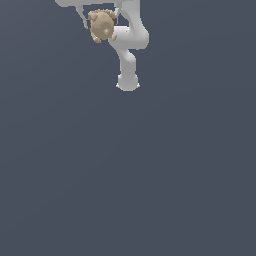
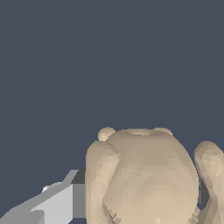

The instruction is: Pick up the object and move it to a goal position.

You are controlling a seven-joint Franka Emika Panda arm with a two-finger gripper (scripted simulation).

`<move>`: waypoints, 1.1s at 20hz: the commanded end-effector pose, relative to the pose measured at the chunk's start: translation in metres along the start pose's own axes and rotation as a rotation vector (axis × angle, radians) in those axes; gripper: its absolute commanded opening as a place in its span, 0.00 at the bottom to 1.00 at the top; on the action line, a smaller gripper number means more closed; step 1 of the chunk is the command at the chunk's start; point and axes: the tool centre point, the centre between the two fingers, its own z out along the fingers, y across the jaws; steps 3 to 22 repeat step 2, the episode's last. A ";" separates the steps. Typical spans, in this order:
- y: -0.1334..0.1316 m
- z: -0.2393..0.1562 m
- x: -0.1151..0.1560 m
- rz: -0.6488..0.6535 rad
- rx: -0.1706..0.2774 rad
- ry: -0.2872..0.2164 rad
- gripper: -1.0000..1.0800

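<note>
My claw [image 1: 101, 22] sits at the very top of the exterior view, a little toward that view's left, and it is clamped on the small tan-beige lumpy figure [image 1: 102, 26], a rounded plush-like thing with little knobby protrusions. In that view a thin grey finger [image 1: 81, 16] runs down along the figure's side toward the exterior view's left, and another grey finger shows at its other side, so the figure is pinched between the two. The top of my claw is cut off by the frame edge.

Behind and below the figure in the exterior view, my white arm [image 1: 129, 50] bends down to its rounded base [image 1: 127, 82], which rests on the flat dark blue-grey surface [image 1: 150, 190] filling the rest of the picture. The figure partly covers one of the arm's links. I cannot tell from this view how far the figure is above the surface.

In the wrist view the tan figure [image 2: 146, 179] fills the lower part of the frame, very close to the camera: a big rounded body with a small knob on top and a separate lobe near the frame's edge. One grey-and-white finger [image 2: 57, 203] touches the figure's side. A dark sliver of the other finger shows in the gap between the body and that lobe. Beyond is only plain dark blue-grey ground [image 2: 87, 57].
</note>
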 end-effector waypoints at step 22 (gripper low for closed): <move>0.000 0.000 0.000 0.000 0.000 0.000 0.00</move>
